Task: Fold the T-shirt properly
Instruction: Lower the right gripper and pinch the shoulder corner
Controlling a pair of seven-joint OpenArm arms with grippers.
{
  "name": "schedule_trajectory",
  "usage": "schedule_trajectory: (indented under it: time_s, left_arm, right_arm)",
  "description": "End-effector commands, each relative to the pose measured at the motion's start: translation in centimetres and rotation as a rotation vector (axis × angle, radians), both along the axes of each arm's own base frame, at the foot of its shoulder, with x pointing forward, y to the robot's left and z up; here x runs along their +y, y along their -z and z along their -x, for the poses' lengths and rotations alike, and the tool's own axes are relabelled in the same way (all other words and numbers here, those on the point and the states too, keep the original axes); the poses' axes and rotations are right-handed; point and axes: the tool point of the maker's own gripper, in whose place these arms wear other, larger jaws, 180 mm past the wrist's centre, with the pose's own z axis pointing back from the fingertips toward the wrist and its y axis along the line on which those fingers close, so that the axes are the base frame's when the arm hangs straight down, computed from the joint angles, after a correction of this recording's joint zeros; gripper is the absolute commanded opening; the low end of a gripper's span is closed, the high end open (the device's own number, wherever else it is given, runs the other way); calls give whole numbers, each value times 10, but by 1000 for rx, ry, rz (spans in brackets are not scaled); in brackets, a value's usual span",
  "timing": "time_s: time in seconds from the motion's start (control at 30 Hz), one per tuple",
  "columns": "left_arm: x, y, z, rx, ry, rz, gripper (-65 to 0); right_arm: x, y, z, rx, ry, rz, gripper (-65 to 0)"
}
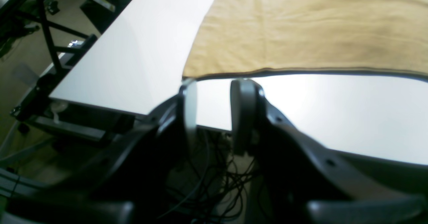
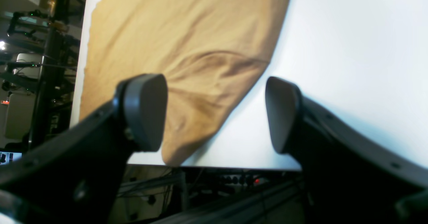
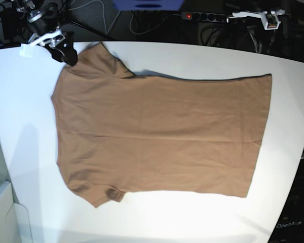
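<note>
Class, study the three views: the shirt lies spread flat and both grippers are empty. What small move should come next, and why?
Probably lower the open right gripper onto the sleeve tip just ahead of it and pinch. The T-shirt lies flat and unfolded on the table; the left gripper waits, holding nothing, at the hem corner.

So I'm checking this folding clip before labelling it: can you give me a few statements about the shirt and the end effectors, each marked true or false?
1. The T-shirt lies spread flat on the white table. True.
2. The right end effector is clamped on a sleeve. False: its jaws stand wide apart with nothing between them, above the sleeve.
3. The left end effector holds the hem. False: it sits just short of the shirt's edge, jaws apart and empty.
4. The shirt has already been folded in half. False: in the base view both sleeves and the full body show in one layer.
5. The shirt is plain tan with no print. True.
</note>
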Motion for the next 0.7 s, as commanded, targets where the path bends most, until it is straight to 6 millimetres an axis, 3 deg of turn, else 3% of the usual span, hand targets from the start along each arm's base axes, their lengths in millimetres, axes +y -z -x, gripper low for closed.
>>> schedule_trajectory:
  time_s: [0.0,0.23,0.43,0.53,0.67]
  left_arm:
    - [2,-8,1,-28,1,-13,-480]
    - [2,-8,1,-26,1,-13,-480]
    - [2,-8,3,-23,1,-13,-480]
    - [2,-8,3,-23,1,-13,-480]
    - [2,-8,2,-23,1,-13,-480]
  right_arm:
    - [-2,-9,-7,-33,1,-12,-193]
    - [31,-4,-17,-17,-104,-56,-194]
    - [33,-4,-19,-21,-94,-65,-222]
    - [32,-4,-19,-21,-93,-64,-318]
    - [32,-4,-20,-21,-91,-63,-524]
